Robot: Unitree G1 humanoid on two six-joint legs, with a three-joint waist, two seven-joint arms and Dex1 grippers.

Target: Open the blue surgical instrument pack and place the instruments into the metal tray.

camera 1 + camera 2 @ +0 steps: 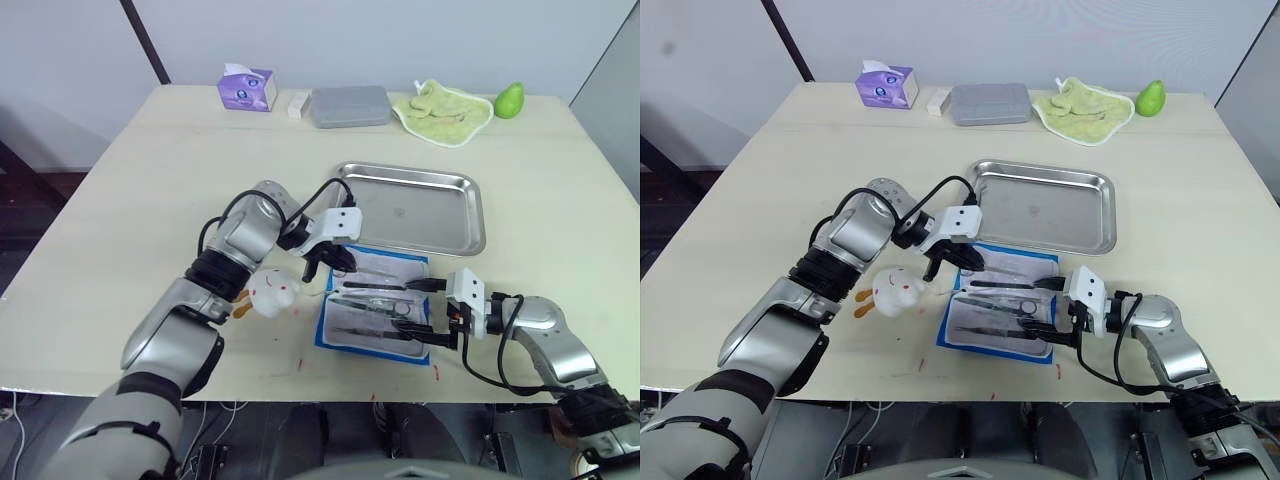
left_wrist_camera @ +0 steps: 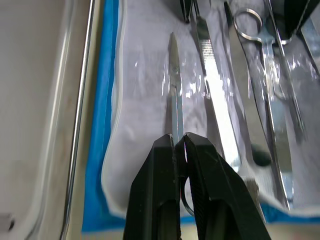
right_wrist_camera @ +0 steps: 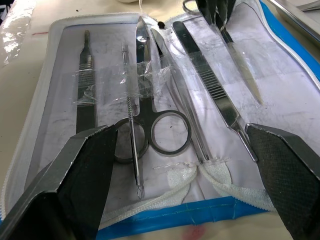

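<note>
Lying open on the surface (image 1: 120,190) just before the metal tray (image 1: 412,207), the blue surgical instrument pack (image 1: 340,335) shows its instruments (image 3: 150,125). The left end effector (image 2: 181,150) pinches a thin blade; the right end effector (image 3: 182,170) hangs spread over the pack's right edge.

No legible text, label, brand, number or sign on any item. The purple tissue box (image 1: 246,89) carries printed artwork, its wording too small to read. The blue surgical instrument pack (image 1: 372,305) lies open, white lining up, with no lettering visible. The metal tray (image 1: 470,215) bears no markings.
</note>
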